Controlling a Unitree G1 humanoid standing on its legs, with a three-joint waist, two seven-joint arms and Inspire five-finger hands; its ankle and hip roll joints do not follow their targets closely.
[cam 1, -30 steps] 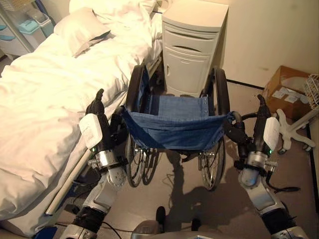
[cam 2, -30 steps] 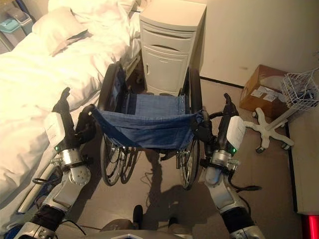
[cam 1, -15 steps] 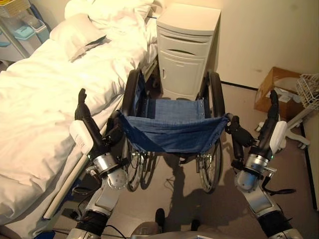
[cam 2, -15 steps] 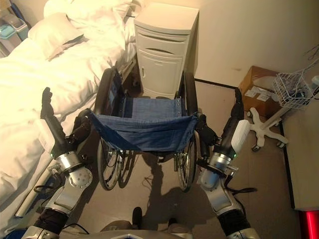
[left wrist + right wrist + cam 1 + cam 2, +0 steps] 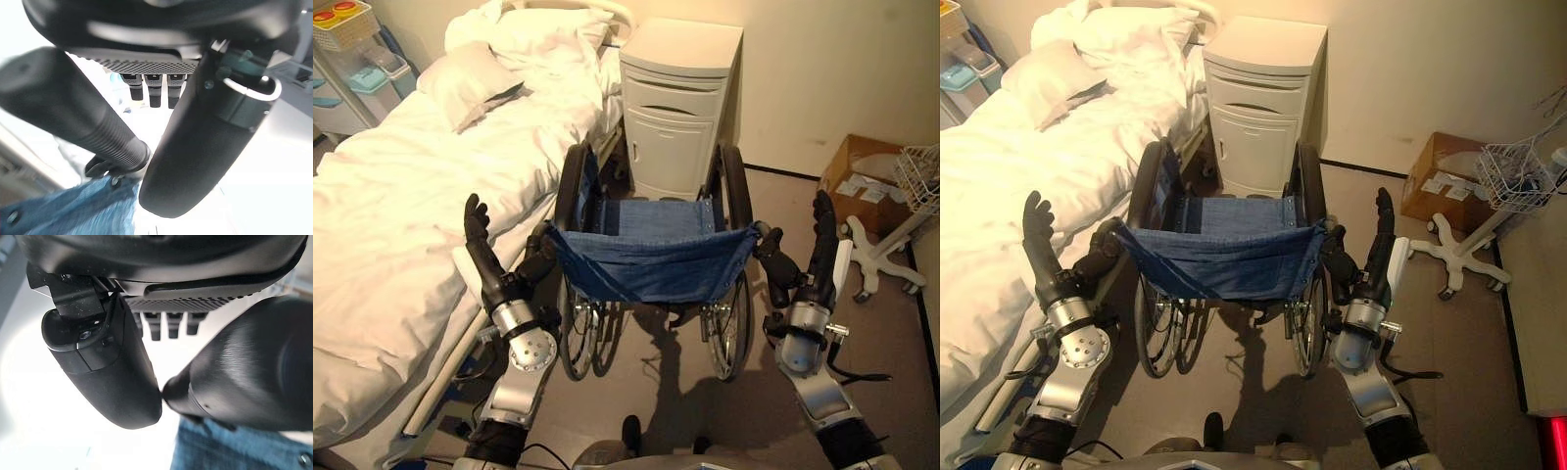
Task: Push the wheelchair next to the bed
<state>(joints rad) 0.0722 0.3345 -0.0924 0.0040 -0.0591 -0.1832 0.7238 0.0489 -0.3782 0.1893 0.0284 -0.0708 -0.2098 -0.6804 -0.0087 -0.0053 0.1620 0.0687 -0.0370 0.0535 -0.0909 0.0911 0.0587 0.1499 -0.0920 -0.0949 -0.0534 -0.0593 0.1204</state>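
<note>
While my left hand [image 5: 487, 262] and right hand [image 5: 819, 257] stand with fingers straight and released, each push grip lies just inboard of its palm, and the wheelchair [image 5: 651, 257] at centre frame runs lengthwise beside the bed [image 5: 401, 196] at left.

robot hand [image 5: 195, 142], wheelchair handle [image 5: 73, 115], blue fabric [image 5: 68, 210]
</note>
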